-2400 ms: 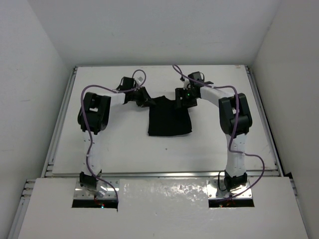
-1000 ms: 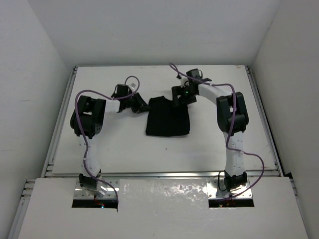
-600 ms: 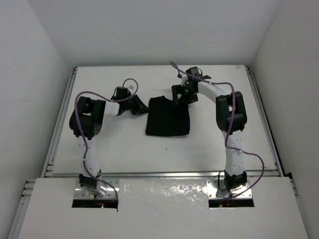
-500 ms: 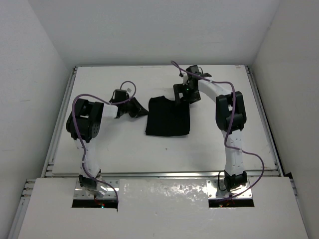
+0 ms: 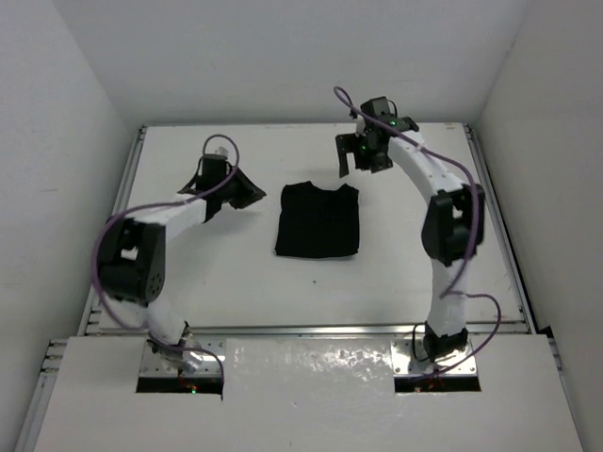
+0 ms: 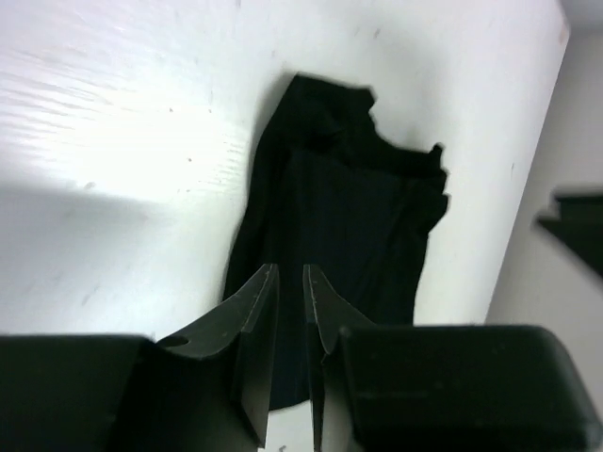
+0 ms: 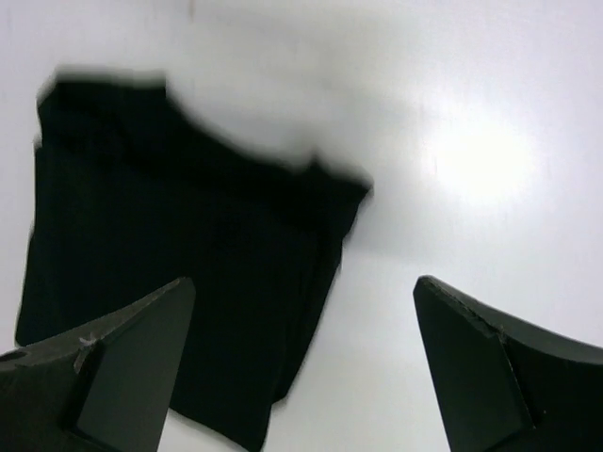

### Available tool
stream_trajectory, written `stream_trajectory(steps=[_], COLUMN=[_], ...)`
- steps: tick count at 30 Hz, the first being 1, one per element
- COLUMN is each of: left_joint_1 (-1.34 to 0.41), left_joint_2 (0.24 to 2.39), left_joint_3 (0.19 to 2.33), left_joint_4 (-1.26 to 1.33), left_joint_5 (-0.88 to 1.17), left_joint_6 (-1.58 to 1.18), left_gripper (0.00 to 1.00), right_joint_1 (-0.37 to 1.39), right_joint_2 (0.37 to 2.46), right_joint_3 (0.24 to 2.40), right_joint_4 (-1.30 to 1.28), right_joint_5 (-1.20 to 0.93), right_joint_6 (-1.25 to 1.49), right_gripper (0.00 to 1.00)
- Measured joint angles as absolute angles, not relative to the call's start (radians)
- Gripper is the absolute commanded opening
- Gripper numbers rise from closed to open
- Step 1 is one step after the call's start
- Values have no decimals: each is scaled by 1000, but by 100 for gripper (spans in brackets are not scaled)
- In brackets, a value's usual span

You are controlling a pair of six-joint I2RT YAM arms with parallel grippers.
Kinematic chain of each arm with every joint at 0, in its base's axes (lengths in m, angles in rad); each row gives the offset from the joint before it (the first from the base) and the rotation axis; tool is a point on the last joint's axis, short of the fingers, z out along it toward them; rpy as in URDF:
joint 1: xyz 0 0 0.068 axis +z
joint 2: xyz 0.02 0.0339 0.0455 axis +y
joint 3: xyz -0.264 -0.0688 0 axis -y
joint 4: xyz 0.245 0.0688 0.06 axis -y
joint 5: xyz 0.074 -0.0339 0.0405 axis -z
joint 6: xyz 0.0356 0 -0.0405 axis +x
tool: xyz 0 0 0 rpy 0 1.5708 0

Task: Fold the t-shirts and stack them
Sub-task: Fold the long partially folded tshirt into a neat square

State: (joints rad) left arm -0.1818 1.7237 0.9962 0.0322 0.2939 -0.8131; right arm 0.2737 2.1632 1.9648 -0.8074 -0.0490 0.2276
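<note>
The black t-shirt (image 5: 318, 219) lies folded into a flat rectangle on the middle of the white table, touched by neither gripper. My left gripper (image 5: 249, 194) hovers to the shirt's left, near its far corner, its jaws almost together with nothing between them. In the left wrist view the shirt (image 6: 349, 207) lies beyond the gripper (image 6: 290, 275). My right gripper (image 5: 351, 158) hangs above the table just past the shirt's far right corner, jaws wide apart and empty. In the right wrist view the shirt (image 7: 179, 217) lies below the open gripper (image 7: 303, 282).
The white table (image 5: 217, 273) has metal rails along its left, right and near edges (image 5: 311, 330). White walls close it in on three sides. Part of the right arm (image 6: 575, 212) shows at the right edge of the left wrist view.
Both grippers have drawn away from the shirt's far edge: the left moved left and up, the right lifted back and up. The shirt now lies flat and free.
</note>
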Motion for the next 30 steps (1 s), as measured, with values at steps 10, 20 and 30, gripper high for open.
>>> stream_trajectory(steps=[10, 20, 30], left_joint_1=[-182, -232, -236], left_joint_2=[1006, 700, 683], left_joint_3=[1121, 886, 840], left_joint_4=[-427, -585, -639], left_joint_5=[-135, -495, -538], left_joint_6=[-614, -477, -480], left_gripper=[71, 100, 100], right_joint_1=[398, 388, 388], right_joint_2=[1160, 840, 618], right_joint_3=[1223, 1011, 913], right_joint_4=[-724, -847, -850], right_joint_5=[82, 212, 233], right_joint_6=[340, 374, 366], right_gripper=[99, 99, 99])
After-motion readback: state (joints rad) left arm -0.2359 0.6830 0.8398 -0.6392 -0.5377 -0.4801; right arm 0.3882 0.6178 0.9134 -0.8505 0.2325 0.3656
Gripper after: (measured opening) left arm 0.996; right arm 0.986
